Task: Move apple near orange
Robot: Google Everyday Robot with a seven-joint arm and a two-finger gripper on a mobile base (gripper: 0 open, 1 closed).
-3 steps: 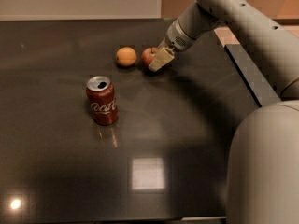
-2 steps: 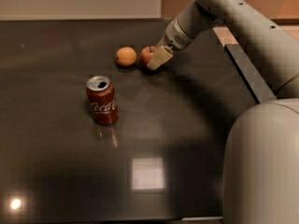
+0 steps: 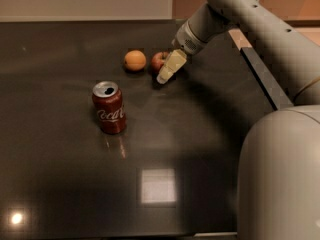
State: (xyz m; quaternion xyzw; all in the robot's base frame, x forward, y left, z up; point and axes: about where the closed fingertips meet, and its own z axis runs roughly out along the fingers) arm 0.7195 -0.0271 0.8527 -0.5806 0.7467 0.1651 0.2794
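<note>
The red apple point(image 3: 158, 60) rests on the dark table, just right of the orange point(image 3: 135, 60), with a narrow gap between them. My gripper point(image 3: 164, 71) reaches down from the upper right and is at the apple's right side. It covers part of the apple. The arm runs back to the upper right corner of the view.
A red cola can point(image 3: 109, 107) stands upright in front and to the left of the fruit. The dark tabletop point(image 3: 60, 174) reflects a ceiling light. Its right edge point(image 3: 260, 69) runs diagonally under the arm. My robot's pale body point(image 3: 280, 179) fills the lower right.
</note>
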